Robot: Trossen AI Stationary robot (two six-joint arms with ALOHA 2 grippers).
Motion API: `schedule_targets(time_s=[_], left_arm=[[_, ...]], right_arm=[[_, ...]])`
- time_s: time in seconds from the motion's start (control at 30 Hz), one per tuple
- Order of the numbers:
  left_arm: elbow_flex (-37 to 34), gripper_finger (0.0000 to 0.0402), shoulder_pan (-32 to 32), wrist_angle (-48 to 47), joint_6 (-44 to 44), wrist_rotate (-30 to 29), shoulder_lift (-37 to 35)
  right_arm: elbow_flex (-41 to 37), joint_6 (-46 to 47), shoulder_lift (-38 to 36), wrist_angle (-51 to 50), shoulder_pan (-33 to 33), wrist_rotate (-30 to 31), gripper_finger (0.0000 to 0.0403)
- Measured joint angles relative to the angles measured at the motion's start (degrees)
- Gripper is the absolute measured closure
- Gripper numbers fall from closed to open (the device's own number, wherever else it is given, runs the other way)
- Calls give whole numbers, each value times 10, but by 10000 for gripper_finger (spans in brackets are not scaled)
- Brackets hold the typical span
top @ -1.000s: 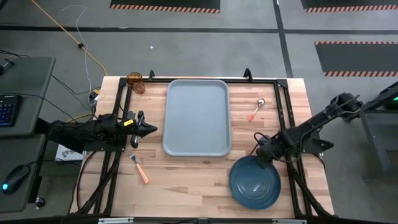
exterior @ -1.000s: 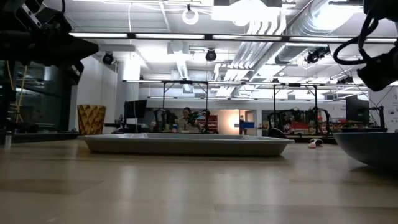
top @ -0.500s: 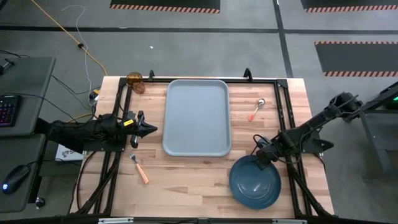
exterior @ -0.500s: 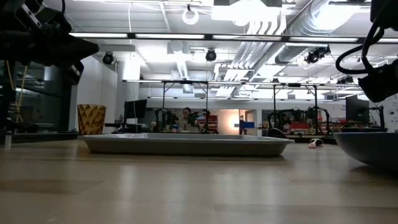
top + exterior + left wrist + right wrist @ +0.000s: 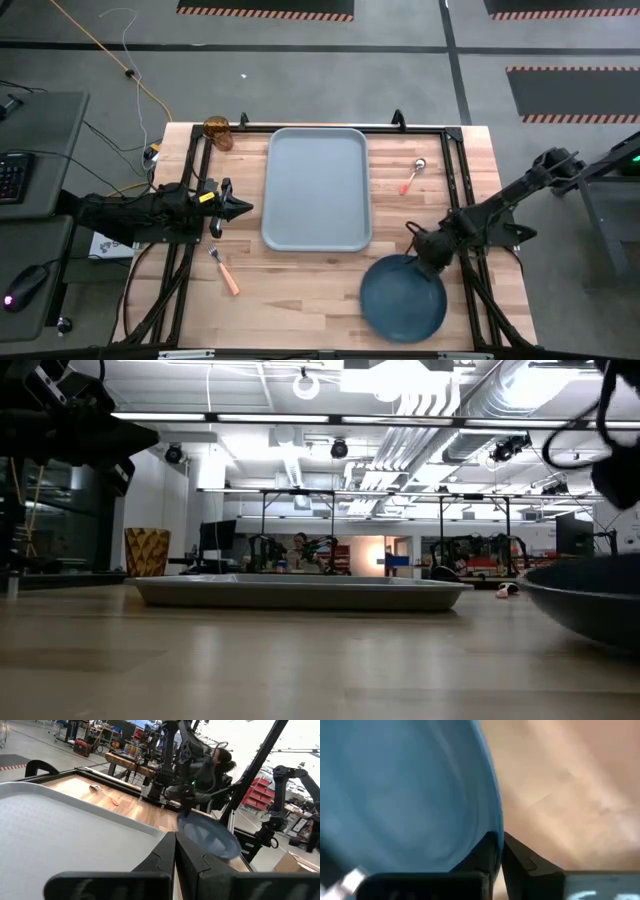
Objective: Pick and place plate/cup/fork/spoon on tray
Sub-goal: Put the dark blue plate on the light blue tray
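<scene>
The dark blue plate [image 5: 403, 297] is at the table's near right, with my right gripper [image 5: 426, 256] shut on its far rim. The pale blue-grey tray [image 5: 317, 188] lies flat in the middle of the table. The amber cup [image 5: 217, 130] stands at the far left corner. The orange-handled fork [image 5: 225, 272] lies near the tray's near left corner, and the spoon [image 5: 412, 176] lies to the tray's right. My left gripper [image 5: 245, 208] hovers shut beside the tray's left edge, touching nothing. My right gripper pinches the plate's raised rim [image 5: 494, 827] between its two fingers, one on the inner face and one on the outer. It holds the far right part of the rim, coming slanting down from the table's right. The plate is tilted, its held side raised; whether its near edge is on the table does not show.
A black frame rail [image 5: 452, 170] runs along the table's right side, close to the spoon. Bare wood lies between the plate and the tray's near edge [image 5: 316, 248]. In the low view the plate [image 5: 590, 595] fills the right edge.
My right gripper has shut on the plate's far rim. The plate has tipped up at the held side and shifted slightly toward the table's left and near edges.
</scene>
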Motion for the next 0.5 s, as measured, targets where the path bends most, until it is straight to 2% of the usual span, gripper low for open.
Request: schedule_targets(time_s=[0.13,0.23,0.37,0.5], left_arm=[[0,401,0,0,0,0,0],[0,402,0,0,0,0,0],[0,401,0,0,0,0,0],[0,401,0,0,0,0,0]], right_arm=[[27,-35,-67,67,0,-59,396],[42,-22,-109,160,-2,-42,400],[52,-5,-115,239,-24,67,401],[66,-9,-67,255,-74,199,402]])
